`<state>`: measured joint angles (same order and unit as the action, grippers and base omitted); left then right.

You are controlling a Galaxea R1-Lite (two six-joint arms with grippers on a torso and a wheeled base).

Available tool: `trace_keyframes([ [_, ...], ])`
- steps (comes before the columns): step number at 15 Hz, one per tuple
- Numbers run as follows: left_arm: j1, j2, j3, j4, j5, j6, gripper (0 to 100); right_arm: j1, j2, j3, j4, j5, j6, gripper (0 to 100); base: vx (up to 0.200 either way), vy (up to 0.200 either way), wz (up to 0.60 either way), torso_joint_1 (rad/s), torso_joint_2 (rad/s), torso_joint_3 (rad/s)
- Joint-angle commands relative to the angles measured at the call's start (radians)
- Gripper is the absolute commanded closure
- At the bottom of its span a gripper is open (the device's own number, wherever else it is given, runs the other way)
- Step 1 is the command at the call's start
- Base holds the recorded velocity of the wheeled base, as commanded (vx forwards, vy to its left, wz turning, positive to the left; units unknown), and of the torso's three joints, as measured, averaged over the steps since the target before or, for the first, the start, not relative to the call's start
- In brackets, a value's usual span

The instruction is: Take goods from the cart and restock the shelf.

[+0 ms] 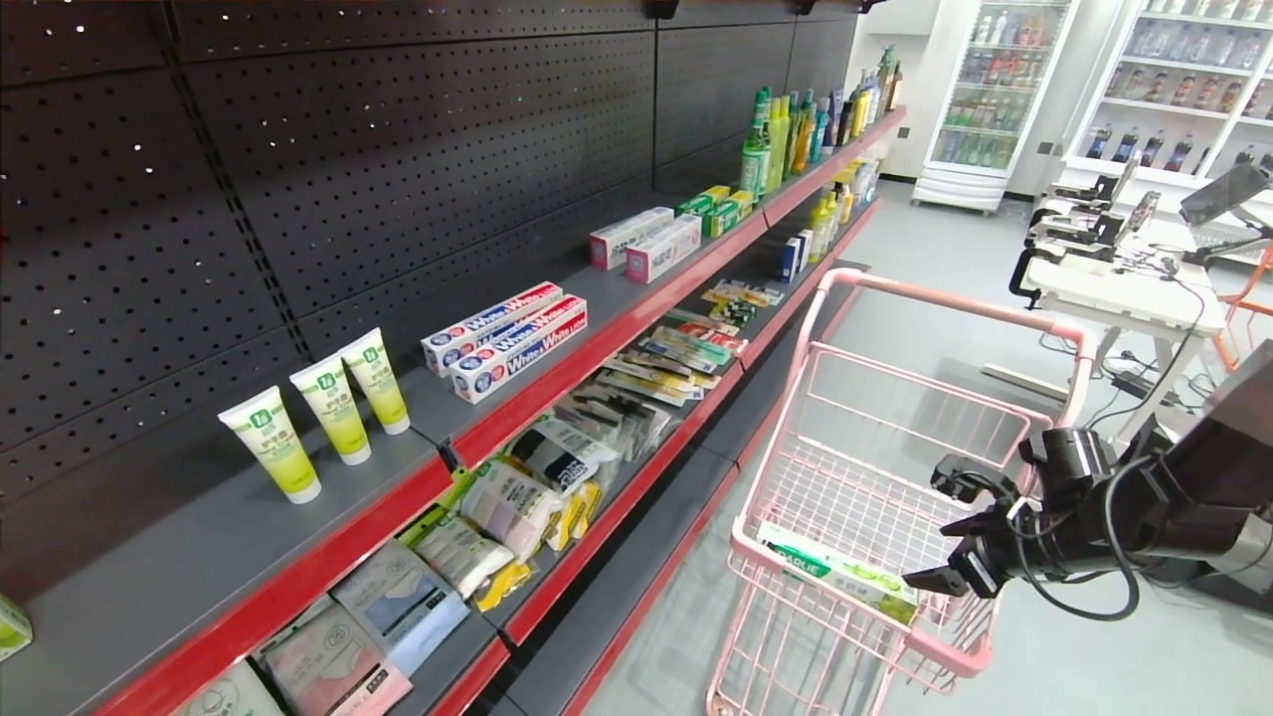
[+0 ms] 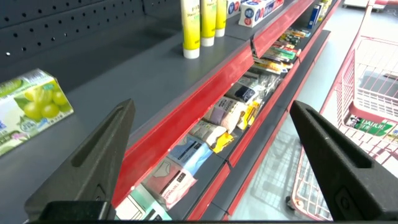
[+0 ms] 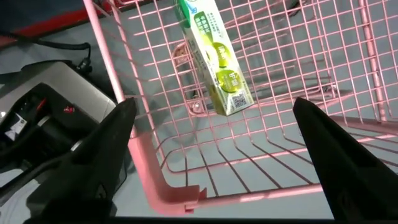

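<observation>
A pink wire cart [image 1: 955, 308] stands beside the long shelf [image 1: 179, 537]. A long green-and-white box [image 1: 835, 572] lies flat in the cart's basket near its front rim; the right wrist view has the box [image 3: 214, 59] on the wire floor. My right gripper [image 1: 945, 532] hangs open over the cart's near right corner, just right of the box, and its fingers [image 3: 112, 143] hold nothing. My left gripper [image 2: 211, 109] is open and empty in front of the top shelf board, near a green box [image 2: 31, 106] standing there.
Three yellow-green tubes [image 1: 328, 408] and boxed toothpaste [image 1: 507, 343] stand on the top shelf, with bare board between them. Lower shelves hold packets [image 1: 517, 497]. Drink fridges [image 1: 985, 89] and a white desk [image 1: 1114, 288] stand behind the cart.
</observation>
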<state>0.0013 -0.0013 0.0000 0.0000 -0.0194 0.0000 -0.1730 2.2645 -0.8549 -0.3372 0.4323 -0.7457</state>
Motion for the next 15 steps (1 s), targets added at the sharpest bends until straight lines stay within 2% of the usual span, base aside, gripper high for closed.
trace_keyframes([
  [1,0.000,0.001,0.000,0.000,0.001,-0.002,0,0.001,-0.003,0.000,0.000,0.000,-0.001,0,0.000,0.000,0.00,-0.144,0.35,0.183],
  [15,0.000,0.001,0.000,0.000,0.001,0.000,0,-0.040,0.017,-0.072,0.004,0.002,-0.061,0,0.000,0.000,0.00,-0.178,0.40,0.218],
])
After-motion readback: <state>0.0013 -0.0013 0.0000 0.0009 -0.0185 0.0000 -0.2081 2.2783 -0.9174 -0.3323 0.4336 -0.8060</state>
